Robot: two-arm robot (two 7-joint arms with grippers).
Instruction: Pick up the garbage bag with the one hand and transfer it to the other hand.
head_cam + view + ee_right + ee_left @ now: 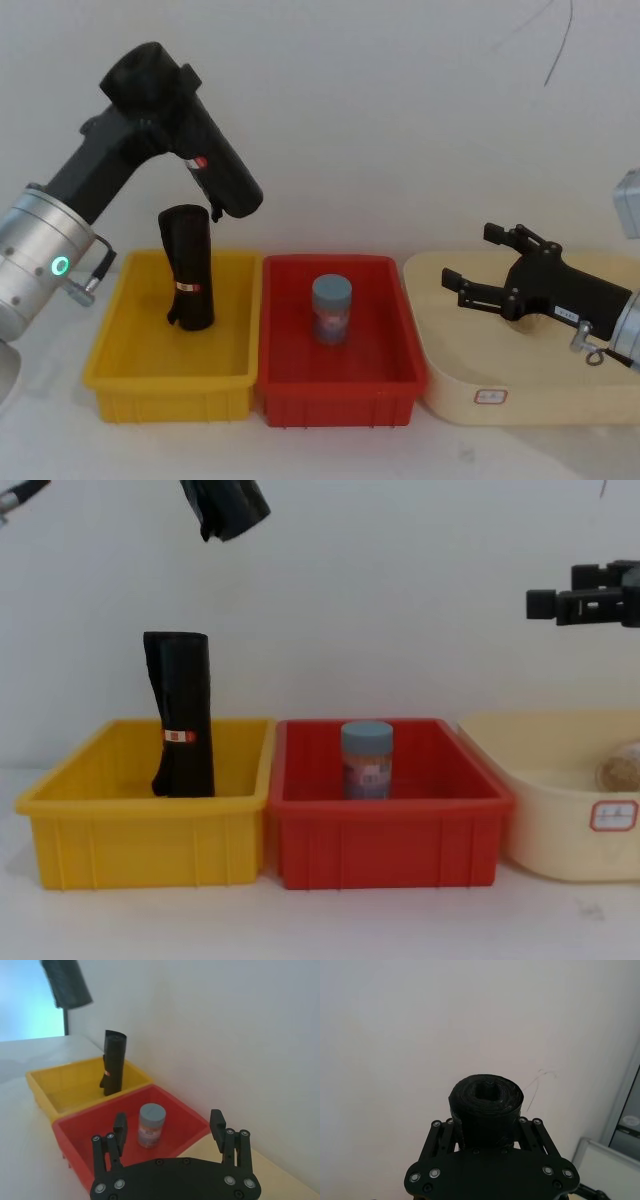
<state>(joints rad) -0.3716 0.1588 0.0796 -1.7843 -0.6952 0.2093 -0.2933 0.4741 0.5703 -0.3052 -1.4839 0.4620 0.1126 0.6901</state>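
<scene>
Angled up from the left edge of the head view, past the green ring (61, 266): the left arm (100, 165), ending in the left gripper (486, 1122), clenched on the garbage bag (232, 180). Grips one end of the roll between both finger linkages, seen end-on in the left wrist view. Leaves the free end slanting down to the right, in the air above the back of the yellow bin (165, 380). Shows that end as a dark stub at the top edge of the chest view, left of centre. Below it and slightly left there, well apart from it, upright in the yellow bin: a second black roll (188, 265) with a red-and-white band low on its side. Just right of the yellow bin, side by side with it: a red bin (340, 400) with an upright grey-lidded jar (331, 310) near its middle. Further right, at lower right of the head view: a cream tray (450, 395). Hovering over that tray from the right edge, roughly level and pointing left toward the bins: the right gripper (468, 262), released, fingers spread wide. Sits high at the right edge of the chest view, well above the tray's rim.
</scene>
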